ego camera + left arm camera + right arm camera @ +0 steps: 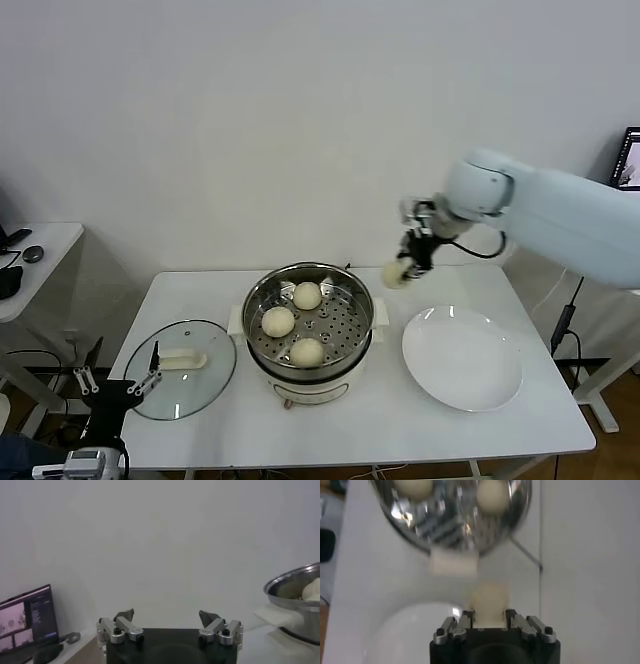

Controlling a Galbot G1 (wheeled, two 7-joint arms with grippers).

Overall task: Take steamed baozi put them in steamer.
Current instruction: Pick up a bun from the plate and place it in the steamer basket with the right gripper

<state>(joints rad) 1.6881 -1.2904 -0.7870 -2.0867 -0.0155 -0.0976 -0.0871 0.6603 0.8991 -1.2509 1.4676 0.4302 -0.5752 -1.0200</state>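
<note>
At the far left of the head view a side table (40, 245) with a dark mouse-like object (33, 254) was seen, apart from the white tabletop (400, 425). At the lower left corner the left gripper (118, 378) was parked beside the tabletop's left edge, its fingers spread wide apart with nothing between them; the left wrist view showed the same open fingers (125, 616) against a bare wall, with a laptop screen (26, 620) at the lower left of that frame.

Just right of that gripper a round glass lid (182, 368) with a white handle was laid flat on the tabletop, close to the steamer (309, 322) but not touching it. The steamer stood upright at the centre of the frame, its open mouth facing up. Three steamed baozi (307, 295) were seated on its perforated tray, each round, so no long axis could be told; they lay apart from one another, one toward the back, one at left, one at front.

Right of the steamer a flat white plate (463, 358) lay bare on the tabletop. Above the gap between steamer and plate, at centre right, the right gripper (402, 272) was held in the air, pointing down and clamped on a fourth baozi (489, 600), with nothing seen between it and the steamer's mouth.
</note>
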